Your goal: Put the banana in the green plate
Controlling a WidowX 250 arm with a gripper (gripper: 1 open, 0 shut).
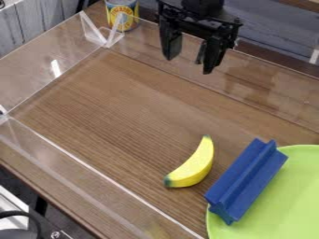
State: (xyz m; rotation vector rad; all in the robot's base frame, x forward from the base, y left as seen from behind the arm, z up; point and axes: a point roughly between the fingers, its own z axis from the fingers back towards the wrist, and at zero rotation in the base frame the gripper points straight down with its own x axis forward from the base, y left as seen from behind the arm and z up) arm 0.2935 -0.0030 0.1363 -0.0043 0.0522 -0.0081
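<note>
Camera view is showing the end effector (193,49) hanging over the far side of the table (112,121), pointing straight down with its dark fingers spread apart and nothing between them. The banana (192,164) is lying flat on the wood near the table's near right corner, well apart from the end effector. Just beside it, on its right, a blue block (247,179) is resting partly on the rim of the green plate (289,201), which is sitting at that same corner and running out of frame. A yellow can (119,14) is standing at the far edge. The task is looking to be at its very start: the reach is not yet made. The next move is calling for travel toward the near right corner, then a descent astride the banana's curved body, keeping clear of the block.
</note>
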